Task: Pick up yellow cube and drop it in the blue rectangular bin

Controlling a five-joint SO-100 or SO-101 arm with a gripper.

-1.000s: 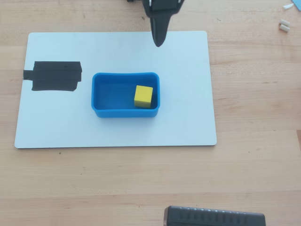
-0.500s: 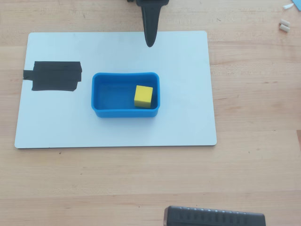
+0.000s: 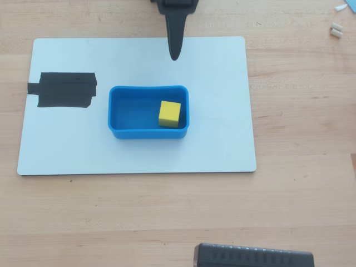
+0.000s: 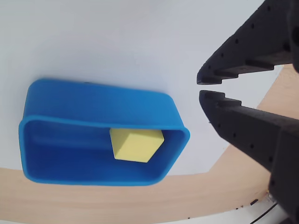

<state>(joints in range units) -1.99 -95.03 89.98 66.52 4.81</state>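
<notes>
overhead view: yellow cube [image 3: 169, 113] resting on the floor of the blue rectangular bin [image 3: 119, 111], in the right half, close to the right wall. bin seated near the middle of a white board [image 3: 222, 111] laid on a wooden table [image 3: 300, 194]. black tape patch [image 3: 64, 89] stuck at the board's left edge, well apart from the bin. gripper [image 3: 174, 55] hanging over the board's upper edge, above the bin and clear of it, tip pointing down the picture. dark ridged object [image 3: 253, 257] at the bottom edge; small white bits [image 3: 335, 30] at upper right on the table.

wrist view: gripper [image 4: 200, 87] nearly closed, only a thin slit between the two black fingertips, nothing held. bin [image 4: 103, 105] to the left of the fingers, not touching them. cube [image 4: 136, 144] inside, tilted in this view, near the bin's right end. white board beneath, table wood showing along the bottom and right.
</notes>
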